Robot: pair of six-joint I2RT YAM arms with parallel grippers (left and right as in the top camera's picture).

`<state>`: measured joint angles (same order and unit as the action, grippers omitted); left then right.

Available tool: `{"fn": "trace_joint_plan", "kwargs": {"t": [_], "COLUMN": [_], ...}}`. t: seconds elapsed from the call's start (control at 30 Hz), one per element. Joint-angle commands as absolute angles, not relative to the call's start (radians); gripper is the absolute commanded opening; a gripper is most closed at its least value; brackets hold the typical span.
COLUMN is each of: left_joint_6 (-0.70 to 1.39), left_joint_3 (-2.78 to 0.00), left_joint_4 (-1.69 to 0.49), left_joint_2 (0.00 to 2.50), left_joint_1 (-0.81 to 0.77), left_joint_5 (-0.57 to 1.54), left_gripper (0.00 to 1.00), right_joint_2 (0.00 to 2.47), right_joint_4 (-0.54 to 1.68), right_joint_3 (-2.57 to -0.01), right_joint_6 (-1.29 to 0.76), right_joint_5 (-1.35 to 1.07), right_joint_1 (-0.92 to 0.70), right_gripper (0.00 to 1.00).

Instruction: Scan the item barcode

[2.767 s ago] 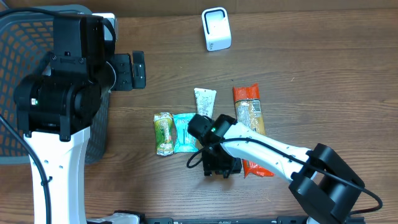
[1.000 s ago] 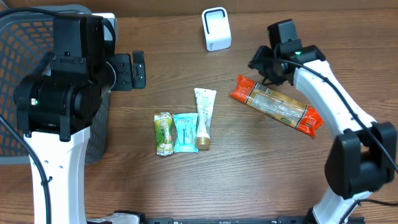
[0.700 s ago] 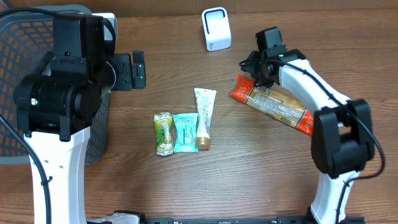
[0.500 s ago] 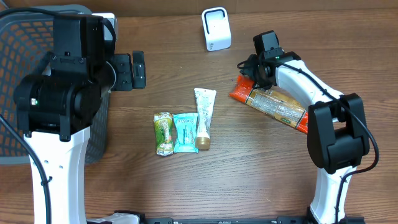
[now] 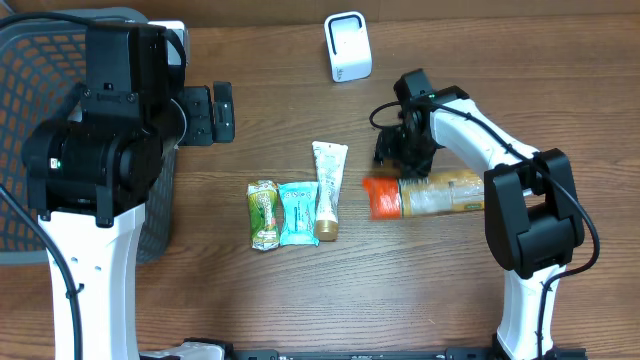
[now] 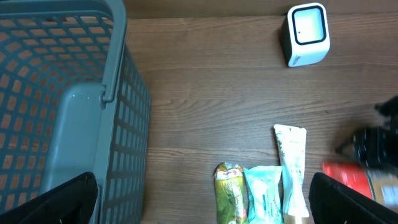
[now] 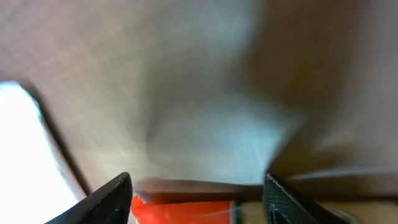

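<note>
**Overhead view, with wrist views.** The orange-and-tan snack packet (image 5: 436,194) was laid lengthwise on the wooden table (image 5: 560,90), right of centre, with its orange end turned toward the left of the frame. The right gripper (image 5: 405,158) was placed at the upper edge of the packet's left part. In the blurred right wrist view its fingers (image 7: 118,194) were seen moderately apart at the lower corners, and the packet spanned the gap between them. Whether the packet was clamped could not be told.

The white scanner (image 5: 347,46) was stood at upper centre, well apart from the packet. A cream tube (image 5: 328,190), a teal sachet (image 5: 296,212) and a green sachet (image 5: 263,213) were ranged side by side at centre. The left gripper (image 5: 212,112) was held wide apart and empty at upper left, beside the grey basket (image 5: 20,130).
</note>
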<state>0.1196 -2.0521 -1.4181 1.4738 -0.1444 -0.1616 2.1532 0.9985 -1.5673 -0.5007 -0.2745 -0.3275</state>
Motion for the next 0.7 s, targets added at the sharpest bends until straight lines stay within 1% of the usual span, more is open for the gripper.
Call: {"fn": "trace_joint_plan", "kwargs": {"t": [0.0, 0.1, 0.2, 0.33, 0.43, 0.5, 0.67], "left_joint_6": [0.112, 0.112, 0.112, 0.112, 0.112, 0.112, 0.112], "left_joint_3": [-2.055, -2.055, -2.055, -2.055, -2.055, -2.055, -2.055], "left_joint_4": [-1.417, -1.418, -1.417, -1.417, -1.417, -1.417, -1.417], "left_joint_2": [1.479, 1.479, 1.479, 1.479, 1.479, 1.479, 1.479], "left_joint_1": [-0.151, -0.151, -0.151, -0.151, -0.151, -0.151, -0.151], "left_joint_5": [-0.164, -0.164, -0.164, -0.164, -0.164, -0.164, -0.164], "left_gripper": [1.0, 1.0, 1.0, 1.0, 1.0, 1.0, 1.0], "right_joint_2": [2.168, 2.146, 2.066, 1.889, 1.769, 1.687, 1.511], "right_joint_4": [1.105, 1.195, 1.234, 1.278, 1.301, 1.285, 1.167], "right_joint_3": [-1.57, -1.57, -1.57, -1.57, -1.541, -1.463, -1.126], "right_joint_6": [-0.31, -0.293, -0.287, -0.292, -0.334, -0.375, -0.503], "right_joint_5": [-0.305, -0.255, -0.257, -0.291, -0.29, -0.289, -0.275], "right_joint_1": [-0.325, -0.293, -0.251, -0.204, -0.149, -0.101, 0.038], "right_gripper": [0.68, 0.65, 0.63, 0.64, 0.67, 0.67, 0.68]}}
